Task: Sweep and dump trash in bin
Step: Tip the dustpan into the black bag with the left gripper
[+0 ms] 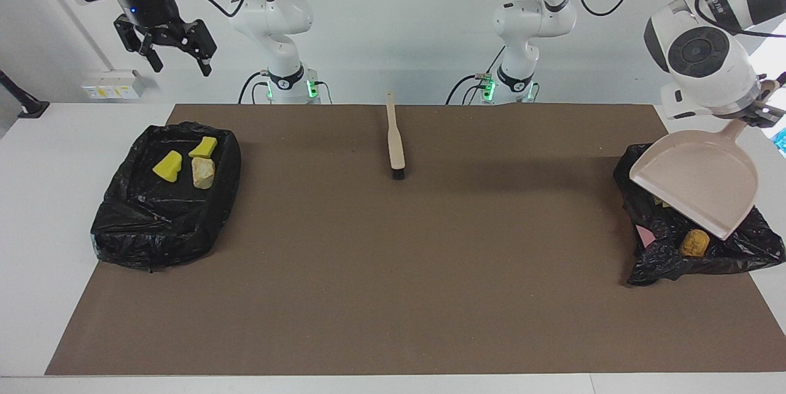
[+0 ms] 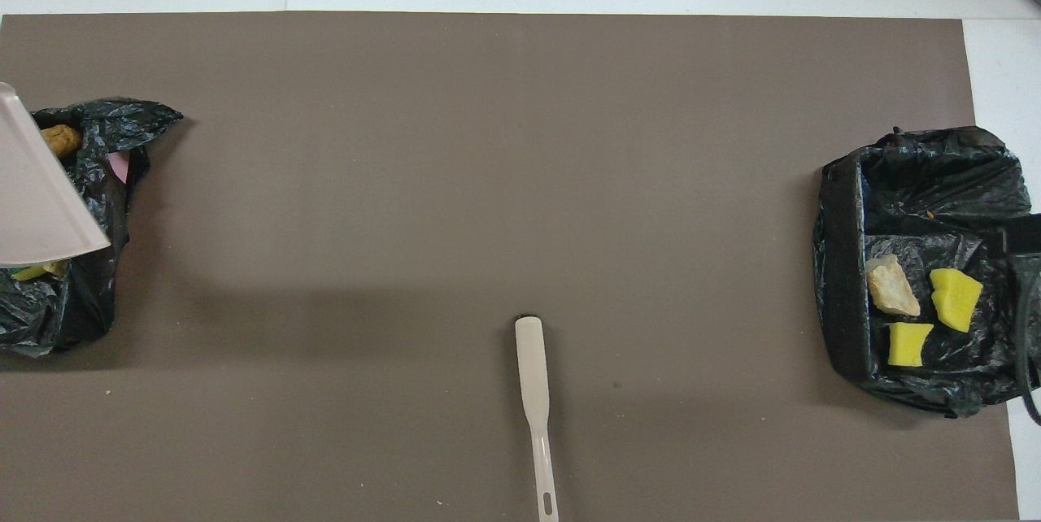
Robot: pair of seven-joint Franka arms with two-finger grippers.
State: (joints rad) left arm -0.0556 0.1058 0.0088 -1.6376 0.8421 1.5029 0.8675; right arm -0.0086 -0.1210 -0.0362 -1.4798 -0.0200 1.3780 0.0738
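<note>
Facing view. Finds the left hand (image 1: pixel 758 113) at 3 o'clock, pressed together on the handle of the beige dustpan (image 1: pixel 694 188). Holds that dustpan tilted over the black-lined bin (image 1: pixel 651 259) at the left arm's end of the table, handle up toward 1 o'clock and mouth down toward 7 o'clock. Shows one golden-brown roll (image 1: pixel 694 242) in the bin just under the dustpan's lip. Hides whatever other trash lies beneath the pan.

Places the right hand (image 1: pixel 163 44) at 10 o'clock, raised high, fingers spread, holding nothing, waiting. Below it, at 9 o'clock, sets a second bin (image 1: pixel 153 240) with two yellow sponge chunks (image 1: pixel 167 167) and a pale bread piece (image 1: pixel 202 172) inside. Leaves the brush (image 1: pixel 395 142) flat on the brown mat (image 1: pixel 393 296) near 12 o'clock, long axis running toward and away from the robots, bristles at the end farther from them.

Overhead view. Catches only a corner of the dustpan (image 2: pixel 41 197) at 9 o'clock over its bin (image 2: pixel 81 294), the roll (image 2: pixel 61 140) peeking out beside it. Shows neither hand clearly. Puts the second bin (image 2: pixel 846 262) at 3 o'clock and the brush (image 2: pixel 533 376) at 6 o'clock.

Judging by a mat bare of pieces, looks close to finished. Turns on the dustpan's mouth-down axis over the bin, with the left hand much the nearer.
</note>
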